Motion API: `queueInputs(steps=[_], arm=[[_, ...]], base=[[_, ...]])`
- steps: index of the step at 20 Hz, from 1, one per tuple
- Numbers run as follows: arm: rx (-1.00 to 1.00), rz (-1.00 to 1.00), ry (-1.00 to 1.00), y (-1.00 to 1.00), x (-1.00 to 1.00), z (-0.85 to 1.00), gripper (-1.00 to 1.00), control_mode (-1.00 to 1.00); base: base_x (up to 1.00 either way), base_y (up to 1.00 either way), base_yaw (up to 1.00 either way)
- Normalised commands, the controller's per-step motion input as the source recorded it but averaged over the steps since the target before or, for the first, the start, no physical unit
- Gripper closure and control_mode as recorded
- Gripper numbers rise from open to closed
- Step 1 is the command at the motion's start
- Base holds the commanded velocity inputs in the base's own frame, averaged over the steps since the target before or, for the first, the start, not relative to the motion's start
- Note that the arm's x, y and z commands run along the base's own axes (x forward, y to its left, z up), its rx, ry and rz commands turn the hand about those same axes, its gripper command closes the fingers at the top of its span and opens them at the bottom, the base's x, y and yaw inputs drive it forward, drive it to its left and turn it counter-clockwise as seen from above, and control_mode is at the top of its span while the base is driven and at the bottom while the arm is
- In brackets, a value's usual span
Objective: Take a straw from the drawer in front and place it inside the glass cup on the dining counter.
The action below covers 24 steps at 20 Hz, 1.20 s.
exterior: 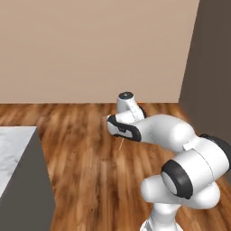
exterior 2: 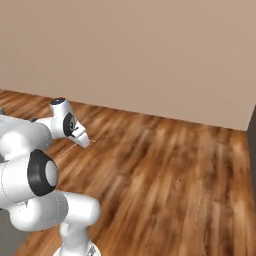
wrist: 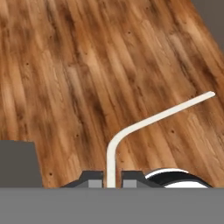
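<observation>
My gripper [wrist: 111,180] is shut on the straw [wrist: 148,120], which looks pale here. The straw rises between the two fingertips, bends and runs off to the upper right over wooden floor. From the right base view the straw [exterior 2: 70,147] is a thin line sticking out of the gripper [exterior 2: 83,141], held above the floor. In the left base view a short piece of the straw [exterior: 121,145] hangs below the hand. A corner of the dining counter [exterior: 12,151], white marble on a grey side, sits at the left. The drawer and the glass cup are out of view.
Wooden plank floor [exterior 2: 170,170] spreads under and ahead of the arm. A plain beige wall [exterior: 90,45] closes the back, and a dark wall [exterior: 212,58] stands at the right. A grey block [wrist: 17,164] shows low at the left of the hand view.
</observation>
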Motion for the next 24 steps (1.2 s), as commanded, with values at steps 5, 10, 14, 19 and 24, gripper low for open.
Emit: queueInputs(steps=[5,10,14,19,24], arm=[[0.00,0.00,0.00,0.00,0.00,0.00,1.00,1.00],[0.00,0.00,0.00,0.00,0.00,0.00,1.00,1.00],[0.00,0.00,0.00,0.00,0.00,0.00,1.00,1.00],[0.00,0.00,0.00,0.00,0.00,0.00,1.00,1.00],[0.00,0.00,0.00,0.00,0.00,0.00,1.00,1.00]], base=[[1.00,-0.49,0.25],[1.00,-0.44,0.41],[1.00,-0.31,0.51],[1.00,-0.32,0.53],[1.00,-0.33,0.53]])
